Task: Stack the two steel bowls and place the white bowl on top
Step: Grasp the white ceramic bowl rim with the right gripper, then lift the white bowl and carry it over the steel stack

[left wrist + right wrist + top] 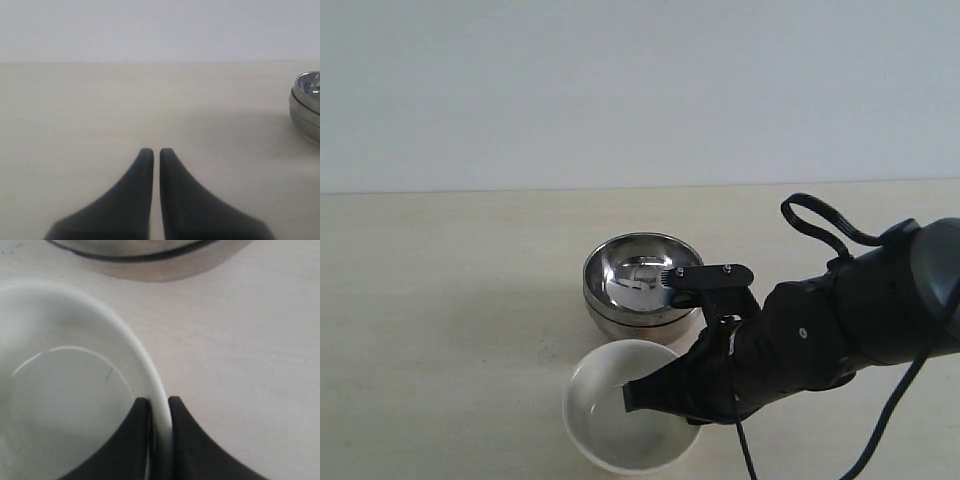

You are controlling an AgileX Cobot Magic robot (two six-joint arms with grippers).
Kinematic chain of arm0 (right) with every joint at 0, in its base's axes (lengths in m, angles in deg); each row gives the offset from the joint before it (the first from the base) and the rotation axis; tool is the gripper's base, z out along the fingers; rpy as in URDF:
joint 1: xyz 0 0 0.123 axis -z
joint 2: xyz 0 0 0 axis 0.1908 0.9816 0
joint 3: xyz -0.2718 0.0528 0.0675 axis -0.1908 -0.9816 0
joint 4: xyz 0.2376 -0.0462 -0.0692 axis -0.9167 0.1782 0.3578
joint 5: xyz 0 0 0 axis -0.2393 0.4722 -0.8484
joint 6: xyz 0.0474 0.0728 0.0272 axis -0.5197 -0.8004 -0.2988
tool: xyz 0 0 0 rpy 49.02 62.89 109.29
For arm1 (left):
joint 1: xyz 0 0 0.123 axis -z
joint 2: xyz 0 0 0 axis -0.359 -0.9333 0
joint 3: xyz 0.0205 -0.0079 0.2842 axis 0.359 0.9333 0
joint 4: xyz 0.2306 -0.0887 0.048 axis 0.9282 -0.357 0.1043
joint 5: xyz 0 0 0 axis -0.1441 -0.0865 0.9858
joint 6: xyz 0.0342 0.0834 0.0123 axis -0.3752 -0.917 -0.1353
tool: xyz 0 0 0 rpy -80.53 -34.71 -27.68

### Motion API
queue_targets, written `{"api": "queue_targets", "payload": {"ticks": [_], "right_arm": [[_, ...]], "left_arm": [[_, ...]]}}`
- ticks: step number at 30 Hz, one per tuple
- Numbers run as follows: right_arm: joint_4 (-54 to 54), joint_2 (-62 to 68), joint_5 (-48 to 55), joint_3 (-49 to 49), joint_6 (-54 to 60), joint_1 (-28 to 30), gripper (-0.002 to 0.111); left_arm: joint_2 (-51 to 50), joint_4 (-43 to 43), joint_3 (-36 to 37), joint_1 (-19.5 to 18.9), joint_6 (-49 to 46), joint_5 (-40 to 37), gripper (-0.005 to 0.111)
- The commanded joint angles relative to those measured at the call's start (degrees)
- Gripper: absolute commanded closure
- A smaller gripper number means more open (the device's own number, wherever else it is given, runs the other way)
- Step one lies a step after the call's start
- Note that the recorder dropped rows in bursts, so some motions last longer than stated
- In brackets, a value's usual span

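Observation:
The two steel bowls (638,285) sit nested one inside the other at the middle of the table; they show too in the left wrist view (306,107) and the right wrist view (165,265). Just in front of them stands the white bowl (620,405) (75,405). My right gripper (665,400) (159,402) is shut on the white bowl's right rim, one finger inside and one outside. My left gripper (156,151) is shut on nothing, high over bare table, left of the steel bowls. It is out of the exterior view.
The pale wooden table (440,300) runs back to a plain white wall (620,90). The right arm and its black cable (820,225) reach in from the right front.

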Motion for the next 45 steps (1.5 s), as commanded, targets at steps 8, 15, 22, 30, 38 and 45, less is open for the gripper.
{"api": "queue_targets", "payload": {"ticks": [8, 15, 22, 30, 38, 45], "right_arm": [[1.5, -0.8, 3.3, -0.1, 2.5, -0.1, 0.108], [1.9, -5.8, 6.5, -0.1, 3.7, -0.1, 0.108], [3.0, -12.2, 8.5, -0.1, 3.7, -0.1, 0.108], [3.0, -17.2, 11.1, 2.6, 3.2, 0.3, 0.108], [2.9, -17.3, 17.7, 10.7, -0.6, 5.1, 0.108], [2.9, -17.0, 20.3, 15.5, -0.9, 7.6, 0.108]], "left_arm": [[0.4, -0.5, 0.2, -0.2, 0.5, 0.1, 0.103], [0.4, -0.5, 0.2, -0.2, 0.5, 0.1, 0.103], [0.4, -0.5, 0.2, -0.2, 0.5, 0.1, 0.103], [0.4, -0.5, 0.2, -0.2, 0.5, 0.1, 0.103], [0.4, -0.5, 0.2, -0.2, 0.5, 0.1, 0.103], [0.4, -0.5, 0.2, -0.2, 0.5, 0.1, 0.103]]}}
